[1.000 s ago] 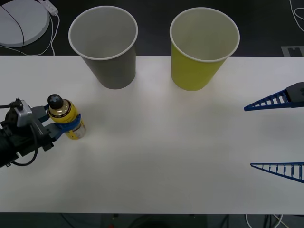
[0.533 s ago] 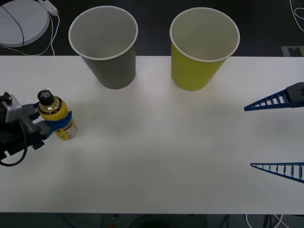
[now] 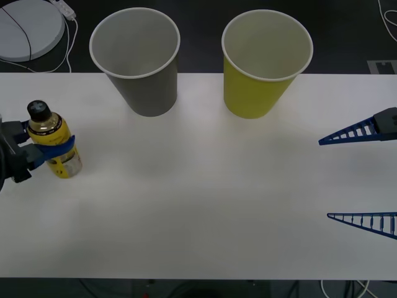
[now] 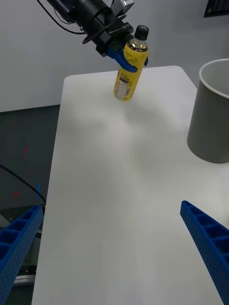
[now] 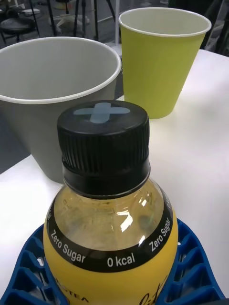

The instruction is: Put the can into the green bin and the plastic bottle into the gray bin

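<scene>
The plastic bottle [image 3: 53,141], yellow-labelled with a black cap, leans at the table's far left edge, and my left gripper [image 3: 51,153] is shut on its middle. The left wrist view shows the plastic bottle [image 5: 107,200] close up between the blue fingers [image 5: 28,267], with the gray bin [image 5: 47,95] and the green bin [image 5: 160,66] behind it. Both stand upright at the table's back: the gray bin [image 3: 142,81] left, the green bin [image 3: 257,84] right. My right gripper [image 3: 324,179] waits open at the right edge. The can is out of view.
A white round device [image 3: 25,28] with a cable lies on the floor beyond the back left corner. The white table [image 3: 198,211] is bare between the bins and the front edge. The right wrist view shows the bottle [image 4: 130,71] near the table's corner.
My left gripper has carried the bottle leftward and slightly back, toward the table's left edge. The right arm and both bins have not moved.
</scene>
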